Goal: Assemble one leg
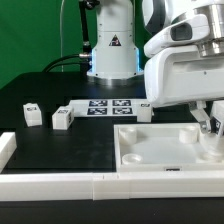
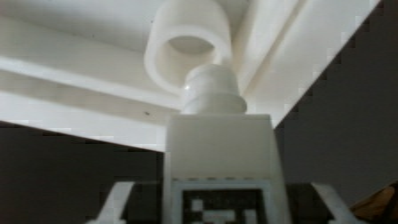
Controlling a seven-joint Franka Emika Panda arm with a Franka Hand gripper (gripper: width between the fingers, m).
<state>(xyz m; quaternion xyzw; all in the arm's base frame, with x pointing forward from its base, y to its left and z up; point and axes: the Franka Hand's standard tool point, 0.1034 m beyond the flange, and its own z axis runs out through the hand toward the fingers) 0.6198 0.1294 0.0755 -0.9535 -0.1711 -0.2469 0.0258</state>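
Wrist view: pincer (image 2: 224, 200) closed around the leg (image 2: 221, 140), peg end lined up with tray (image 2: 89, 95) corner hole (image 2: 191, 44) | exterior: that corner's at 4 o'clock | not seated yet, I'd say; insert and twist left | spare legs (image 1: 62, 119) on bench (image 1: 70, 146), 9 o'clock

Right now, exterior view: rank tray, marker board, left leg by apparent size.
1. tray
2. marker board
3. left leg
The tray sits nearest the camera, which flatters it, but the gaps look clear.
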